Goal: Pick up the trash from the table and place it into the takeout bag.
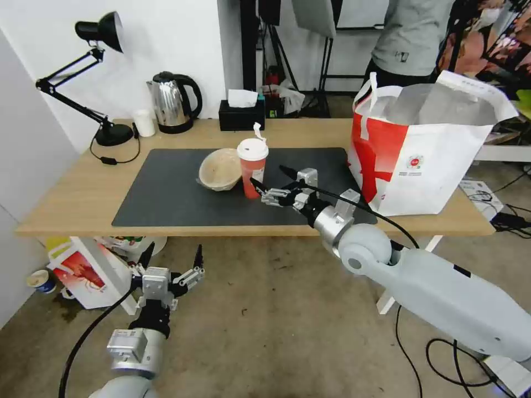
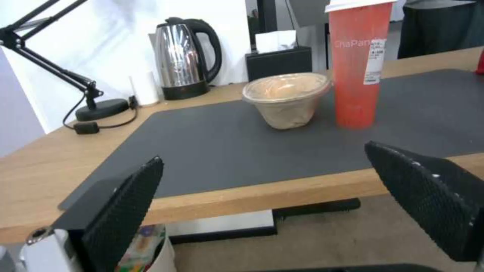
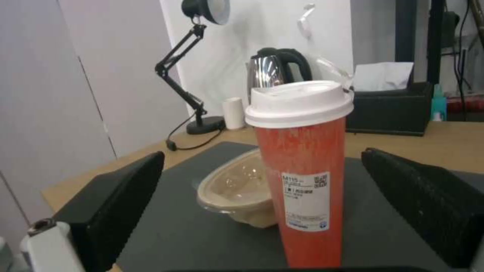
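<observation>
Nearest the robot, the left gripper (image 1: 171, 260) is held in front of the table's front edge over the floor, its fingers (image 2: 126, 204) spread wide and holding nothing. Just past that edge, the right gripper (image 1: 271, 179) reaches in over the dark mat (image 1: 166, 193) with its fingers (image 3: 418, 196) released, one on either side of the red cup (image 1: 252, 168) and not yet pressing it, as the right wrist view shows. The cup stands upright near the middle of the mat, white lid on. The beige pulp bowl (image 1: 220, 169) sits tilted and touching, or just beside, the cup on the side toward the table's left end.

The takeout bag (image 1: 426, 149) stands open at the right end of the table, its foil lining showing; what lies inside cannot be seen from here. Along the back edge are the tissue box (image 1: 239, 115), kettle (image 1: 172, 103) and lamp (image 1: 105, 83).

Judging by this, two pieces of trash are left on the table, with the cup grasp about to begin.
</observation>
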`<state>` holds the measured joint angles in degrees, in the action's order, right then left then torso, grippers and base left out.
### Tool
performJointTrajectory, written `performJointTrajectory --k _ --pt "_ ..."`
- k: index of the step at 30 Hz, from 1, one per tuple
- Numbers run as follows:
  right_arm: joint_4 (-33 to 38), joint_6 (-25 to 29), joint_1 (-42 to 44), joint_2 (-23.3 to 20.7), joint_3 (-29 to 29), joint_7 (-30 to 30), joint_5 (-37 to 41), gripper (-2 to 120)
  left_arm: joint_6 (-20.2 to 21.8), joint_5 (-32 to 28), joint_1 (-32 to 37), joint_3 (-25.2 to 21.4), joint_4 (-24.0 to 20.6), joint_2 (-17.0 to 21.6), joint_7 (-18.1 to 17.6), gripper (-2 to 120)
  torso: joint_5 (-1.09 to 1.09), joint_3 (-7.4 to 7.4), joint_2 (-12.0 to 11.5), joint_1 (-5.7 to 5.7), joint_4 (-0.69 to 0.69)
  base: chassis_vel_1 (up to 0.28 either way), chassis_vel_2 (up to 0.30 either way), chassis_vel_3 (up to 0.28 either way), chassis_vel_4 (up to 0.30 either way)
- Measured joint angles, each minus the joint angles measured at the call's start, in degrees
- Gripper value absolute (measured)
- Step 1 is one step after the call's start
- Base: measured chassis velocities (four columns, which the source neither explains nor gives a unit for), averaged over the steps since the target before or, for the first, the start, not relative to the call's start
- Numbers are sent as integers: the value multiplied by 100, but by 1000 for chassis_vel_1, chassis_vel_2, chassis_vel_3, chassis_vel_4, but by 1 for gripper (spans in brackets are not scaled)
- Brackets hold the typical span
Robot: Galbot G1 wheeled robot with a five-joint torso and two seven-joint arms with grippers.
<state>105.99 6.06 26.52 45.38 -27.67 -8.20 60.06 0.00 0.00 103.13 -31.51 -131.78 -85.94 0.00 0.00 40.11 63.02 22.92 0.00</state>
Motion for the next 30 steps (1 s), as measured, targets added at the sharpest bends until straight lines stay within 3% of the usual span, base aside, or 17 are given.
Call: performJointTrajectory --k 30 --pt "-344 -177 -313 361 -331 -269 -58 100 0 0 0 0 0 0 0 100 0 0 0 0 0 0 0 0 0"
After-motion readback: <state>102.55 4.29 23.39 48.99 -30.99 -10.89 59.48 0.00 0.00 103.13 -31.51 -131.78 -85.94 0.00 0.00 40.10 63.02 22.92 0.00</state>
